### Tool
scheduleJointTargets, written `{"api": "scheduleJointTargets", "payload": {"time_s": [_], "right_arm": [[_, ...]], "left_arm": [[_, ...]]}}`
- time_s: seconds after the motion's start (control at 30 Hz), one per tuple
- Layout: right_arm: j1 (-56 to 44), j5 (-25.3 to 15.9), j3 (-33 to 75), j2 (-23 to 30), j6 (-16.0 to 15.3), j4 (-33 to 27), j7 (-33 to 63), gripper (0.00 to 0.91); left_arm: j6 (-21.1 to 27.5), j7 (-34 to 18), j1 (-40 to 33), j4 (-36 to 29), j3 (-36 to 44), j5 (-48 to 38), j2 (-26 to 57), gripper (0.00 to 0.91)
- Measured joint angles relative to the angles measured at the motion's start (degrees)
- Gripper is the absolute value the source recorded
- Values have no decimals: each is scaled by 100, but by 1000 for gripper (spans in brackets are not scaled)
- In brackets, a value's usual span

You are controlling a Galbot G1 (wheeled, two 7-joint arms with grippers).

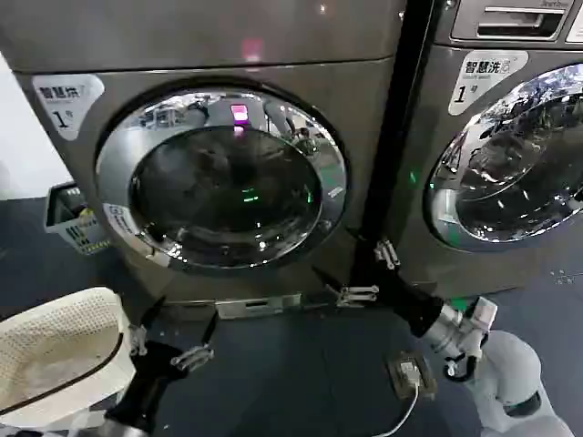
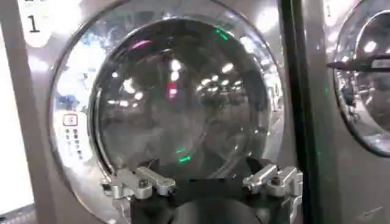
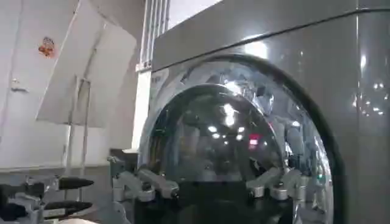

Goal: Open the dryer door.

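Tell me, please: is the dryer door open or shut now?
Shut. The dryer door lies flat in the machine's front, its chrome ring showing no gap. Both open grippers, left and right, are off it.

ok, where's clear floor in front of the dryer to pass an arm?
Bare dark floor lies between the left tool and the right tool, below the dryer door. Crowded spots: the green basket by the dryer's left corner, and the small corded box beside the right arm.
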Motion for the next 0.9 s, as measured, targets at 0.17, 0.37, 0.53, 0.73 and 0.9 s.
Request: {"api": "scheduleJointTargets", "payload": {"time_s": [0.17, 0.37, 0.53, 0.73, 0.9], "right_arm": [[558, 1, -885, -151, -126, -184, 371, 907], [1480, 53, -1955, -95, -666, -358, 928, 907], [2167, 70, -2703, 90, -801, -616, 1369, 907], [2734, 103, -3379, 436, -872, -952, 1655, 907], [3059, 158, -3708, 615, -985, -1178, 1737, 907]], "left_arm": [[67, 34, 8, 5, 14, -4, -31, 907], [85, -14, -6, 49, 43, 95, -91, 907], [112, 9, 52, 38, 51, 242, -121, 907], [98, 8, 84, 65, 65, 270, -228, 907], [76, 6, 95, 79, 96, 317, -298, 907]]}}
